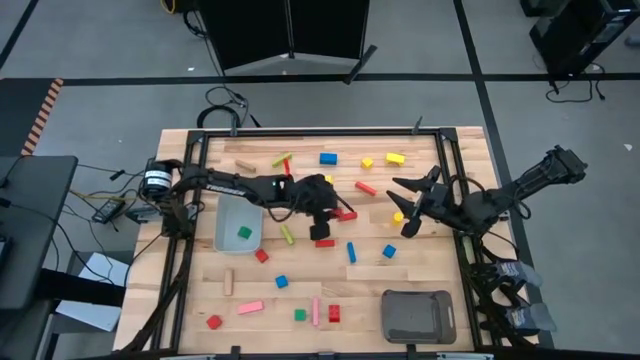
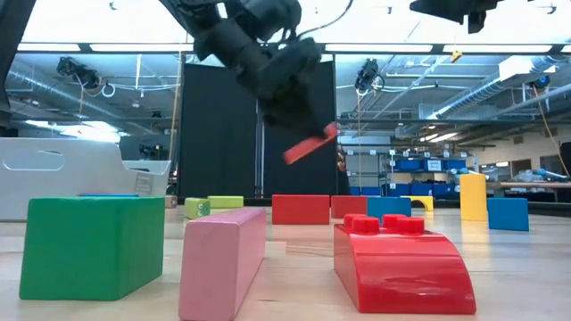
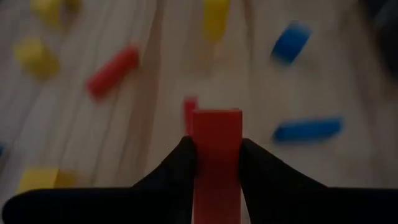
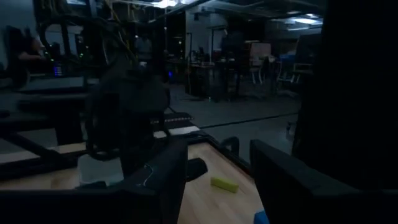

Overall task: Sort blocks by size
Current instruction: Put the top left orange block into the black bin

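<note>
Item: red bar [image 3: 216, 146], pinched btwn my left gripper [image 3: 216, 158] fingers, lifted off table [image 1: 300, 285] near centre. Light tray [image 1: 238, 222] lay at 9 o'clock of it, one green cube [image 1: 244, 233] inside. Right gripper [image 1: 412, 205] hung at 3 o'clock, fingers spread, empty. Judged: keep pinch firm, bar level, release low over dark grey tray.

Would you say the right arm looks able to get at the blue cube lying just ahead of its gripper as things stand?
Probably yes. The right gripper is open, holds nothing and hangs above the table near the blue cube, with bare wood around it. The left gripper, shut on a red bar, stays clear of that spot.
</note>
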Controlling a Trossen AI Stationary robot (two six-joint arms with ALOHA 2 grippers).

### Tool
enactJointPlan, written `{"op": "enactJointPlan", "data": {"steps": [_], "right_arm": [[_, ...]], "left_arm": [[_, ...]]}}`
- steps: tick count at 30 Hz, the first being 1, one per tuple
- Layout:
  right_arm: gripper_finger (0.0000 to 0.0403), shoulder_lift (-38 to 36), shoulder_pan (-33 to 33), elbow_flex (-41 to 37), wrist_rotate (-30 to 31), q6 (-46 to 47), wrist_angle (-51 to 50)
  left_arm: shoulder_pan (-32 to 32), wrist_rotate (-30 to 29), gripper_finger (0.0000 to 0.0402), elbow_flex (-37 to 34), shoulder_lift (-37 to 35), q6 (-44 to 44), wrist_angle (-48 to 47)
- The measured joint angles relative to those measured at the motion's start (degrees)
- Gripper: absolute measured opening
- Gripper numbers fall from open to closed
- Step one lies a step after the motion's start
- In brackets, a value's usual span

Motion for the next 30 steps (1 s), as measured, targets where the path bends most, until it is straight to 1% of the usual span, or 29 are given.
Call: {"op": "enactJointPlan", "data": {"steps": [5,7,14,17,18,23,27,30], "right_arm": [[0.0181,-0.1,1.7,0.0,-0.1,-2.5,4.1],[0.0181,-0.1,2.5,0.0,-1.1,-4.1,6.6],[0.0189,-0.6,6.3,0.0,-6.9,-9.7,16.2],[0.0193,-0.8,7.6,0.0,-9.1,-10.6,17.6],[0.0193,-0.7,7.9,0.0,-9.5,-10.9,17.9],[0.0194,-0.5,8.8,0.0,-10.0,-11.9,19.4],[0.0191,-0.6,9.3,0.0,-12.3,-11.9,20.3],[0.019,-0.6,10.1,0.0,-14.3,-11.9,21.4]], "left_arm": [[-3.0,-0.2,0.01,0.0,0.6,-3.2,12.6],[-4.3,-0.9,0.01,0.0,1.2,-4.3,15.3],[-8.6,-1.7,0.01,0.0,8.0,-7.7,32.2],[-10.3,-1.7,0.01,1.5,11.6,-9.8,37.5],[-10.9,-1.7,0.01,2.1,12.6,-10.4,37.5],[-14.1,0.9,0.01,11.3,19.8,-10.5,37.6],[-16.2,2.5,0.01,18.9,25.2,-10.4,37.8],[-17.1,2.8,0.01,23.4,28.0,-10.4,36.5]]}}
